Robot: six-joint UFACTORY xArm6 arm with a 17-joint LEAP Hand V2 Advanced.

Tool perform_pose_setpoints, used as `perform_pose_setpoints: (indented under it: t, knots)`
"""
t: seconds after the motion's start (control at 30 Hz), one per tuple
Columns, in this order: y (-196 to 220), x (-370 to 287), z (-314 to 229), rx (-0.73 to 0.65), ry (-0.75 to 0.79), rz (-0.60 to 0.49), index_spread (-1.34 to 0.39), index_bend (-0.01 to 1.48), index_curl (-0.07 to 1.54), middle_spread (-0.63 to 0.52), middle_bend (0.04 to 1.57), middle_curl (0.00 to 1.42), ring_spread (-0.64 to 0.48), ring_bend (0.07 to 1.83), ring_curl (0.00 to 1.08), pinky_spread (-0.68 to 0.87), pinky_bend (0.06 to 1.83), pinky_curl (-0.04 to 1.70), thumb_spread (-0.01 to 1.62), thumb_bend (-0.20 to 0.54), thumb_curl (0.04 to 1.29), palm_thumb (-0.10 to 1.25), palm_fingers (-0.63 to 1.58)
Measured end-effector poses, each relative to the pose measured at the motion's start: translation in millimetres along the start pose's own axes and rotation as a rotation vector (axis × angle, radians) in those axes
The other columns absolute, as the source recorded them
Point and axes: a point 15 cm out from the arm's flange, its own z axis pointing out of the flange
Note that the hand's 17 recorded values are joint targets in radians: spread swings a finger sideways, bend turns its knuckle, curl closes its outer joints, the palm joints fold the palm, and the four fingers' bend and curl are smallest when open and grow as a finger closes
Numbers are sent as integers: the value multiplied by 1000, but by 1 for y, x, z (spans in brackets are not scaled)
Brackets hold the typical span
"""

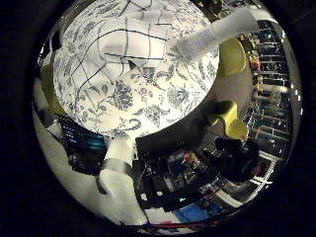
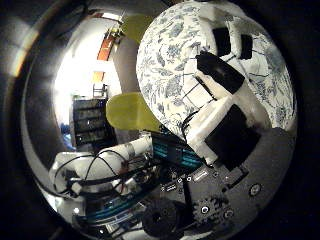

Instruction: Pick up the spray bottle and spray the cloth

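A round table (image 1: 148,108) under a blue-flowered white tablecloth lies beneath my palm, some way off. On it, toward the far side, rests a white cloth (image 1: 133,34) crossed by thin dark grid lines. No spray bottle shows in either view. My right hand (image 2: 225,100) reaches out over the tablecloth with its white and black fingers (image 2: 220,75) nearly straight and nothing between them. One white finger (image 1: 217,32) stretches past the table's rim in the little finger side view.
Yellow-green chairs (image 1: 229,118) (image 2: 130,110) stand around the table, one more (image 1: 232,57) close against its rim. My white arm (image 2: 100,160) runs behind the palm. Dark shelving (image 2: 90,125) and benches with equipment (image 1: 173,168) line the room beyond.
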Motion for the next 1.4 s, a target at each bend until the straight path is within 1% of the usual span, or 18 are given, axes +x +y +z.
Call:
perform_pose_setpoints:
  t: [0.2,0.33,0.47,0.6,0.67,0.7,0.73,0.8,0.83,0.9,1.03,1.23,1.3,1.4]
  knots:
    - [-2,19,-23,67,-1,27,-517,444,569,-346,727,523,-198,646,201,213,213,94,1271,-13,387,1064,702]
    - [2,39,-36,125,-19,71,-523,409,561,-358,697,517,-225,664,205,187,245,92,1235,-19,382,1035,712]
    - [3,61,-52,217,-63,138,-527,336,546,-370,651,508,-235,709,215,156,304,85,1175,-23,378,962,712]
    - [3,87,-69,346,-123,216,-523,289,538,-367,610,505,-237,744,226,137,353,74,1132,-27,380,898,704]
    - [1,98,-76,411,-155,239,-495,200,524,-310,471,474,-202,780,245,132,471,97,1111,-49,365,768,574]
    - [1,105,-78,438,-170,235,-478,174,514,-291,435,464,-185,783,246,136,506,104,1110,-46,361,745,538]
    - [0,109,-79,464,-182,223,-443,129,476,-243,392,450,-141,776,245,149,584,120,1103,-45,352,692,458]
    - [1,123,-83,527,-217,217,-389,136,423,-163,366,438,-76,765,240,184,673,137,1089,-37,341,638,380]
    - [2,131,-84,554,-236,233,-362,140,403,-120,353,433,-45,762,240,199,705,143,1083,-35,336,613,338]
    - [8,149,-83,596,-286,286,-325,141,375,-83,361,430,-4,742,234,221,743,149,1077,-35,325,579,293]
    - [16,184,-91,721,-358,360,-283,158,337,-31,373,422,63,733,231,255,772,146,1070,-25,314,555,250]
    - [34,238,-93,901,-430,445,-248,168,326,-6,387,410,100,710,230,281,756,133,1067,-19,321,580,246]
    - [38,252,-90,944,-463,474,-237,171,327,-5,388,408,103,703,229,284,751,129,1071,-20,324,591,248]
    - [46,272,-80,970,-509,512,-223,179,333,-4,405,409,106,682,226,298,723,123,1069,-19,334,615,271]
